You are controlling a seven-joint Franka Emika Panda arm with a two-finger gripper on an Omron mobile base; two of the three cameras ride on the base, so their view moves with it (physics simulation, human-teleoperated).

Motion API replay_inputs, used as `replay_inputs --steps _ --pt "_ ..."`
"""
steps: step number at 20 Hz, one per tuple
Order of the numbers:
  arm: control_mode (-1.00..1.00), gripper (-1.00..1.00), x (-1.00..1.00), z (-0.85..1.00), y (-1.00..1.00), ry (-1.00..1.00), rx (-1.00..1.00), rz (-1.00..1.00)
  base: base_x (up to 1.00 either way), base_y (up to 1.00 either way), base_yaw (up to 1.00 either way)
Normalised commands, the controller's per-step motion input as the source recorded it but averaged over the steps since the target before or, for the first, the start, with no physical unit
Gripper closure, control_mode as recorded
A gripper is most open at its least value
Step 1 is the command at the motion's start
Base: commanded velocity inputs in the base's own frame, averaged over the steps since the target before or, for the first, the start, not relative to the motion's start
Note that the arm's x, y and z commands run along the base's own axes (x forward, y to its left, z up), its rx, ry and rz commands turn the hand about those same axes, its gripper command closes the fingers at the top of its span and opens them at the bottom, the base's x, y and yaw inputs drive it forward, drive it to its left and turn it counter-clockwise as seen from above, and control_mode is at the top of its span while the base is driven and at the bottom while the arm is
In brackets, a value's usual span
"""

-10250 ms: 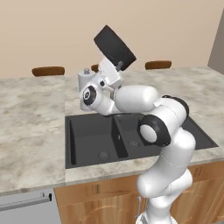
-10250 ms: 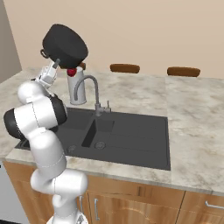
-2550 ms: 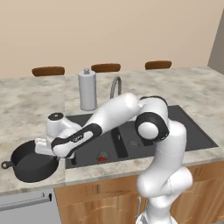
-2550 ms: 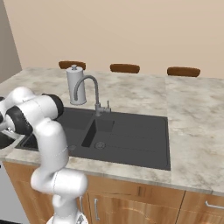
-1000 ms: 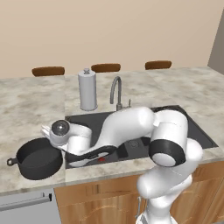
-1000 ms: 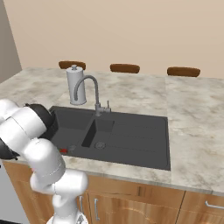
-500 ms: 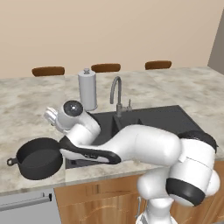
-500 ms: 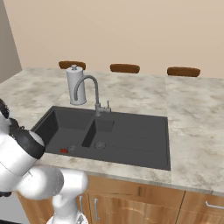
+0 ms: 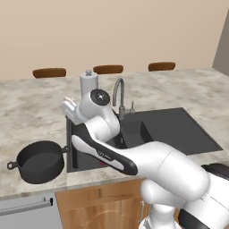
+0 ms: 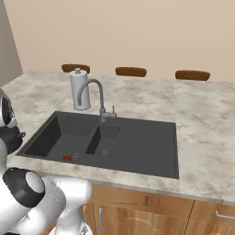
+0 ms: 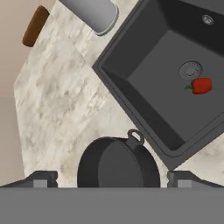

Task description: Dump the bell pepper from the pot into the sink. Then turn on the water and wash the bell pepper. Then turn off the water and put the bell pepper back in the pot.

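The gripper (image 11: pixel 111 178) is standing released, jaws spread wide and holding nothing, hovering above the empty pot (image 11: pixel 116 162) that is sitting on the counter (image 11: pixel 57 105) just beside the sink (image 11: pixel 131 111). The bell pepper (image 11: pixel 201 85) is lying in the larger bowl, touching or just beside the drain (image 11: pixel 190 69), at about two o'clock from the claw in the hand view. The faucet (image 9: pixel 119 94), probably the next target, is rising behind the sink at roughly two o'clock from the pot in the left base view, with the silver canister (image 9: pixel 88 80) nearby.
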Motion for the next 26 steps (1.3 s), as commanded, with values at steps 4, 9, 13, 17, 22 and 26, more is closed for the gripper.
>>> replay_inputs --steps 4,9,13,17,22,26 --pt "-1.0 -1.0 -0.01 0.19 -0.68 0.0 0.16 0.0 0.0 0.0 0.0" --pt "-1.0 -1.0 -0.05 0.04 -0.79 0.0 0.27 0.02 0.0 0.0 0.0" --pt "-1.0 -1.0 -0.01 0.0 -0.75 0.0 0.23 0.0 0.0 0.0 0.0" --pt "-1.0 -1.0 -0.03 0.0 -0.78 0.0 0.23 0.0 0.0 0.0 0.0" --pt "-1.0 -1.0 0.0 0.02 -0.65 0.0 0.18 -0.01 0.0 0.0 0.0" --pt "-1.0 -1.0 0.0 0.03 -0.61 0.01 0.2 -0.06 0.0 0.0 0.0"
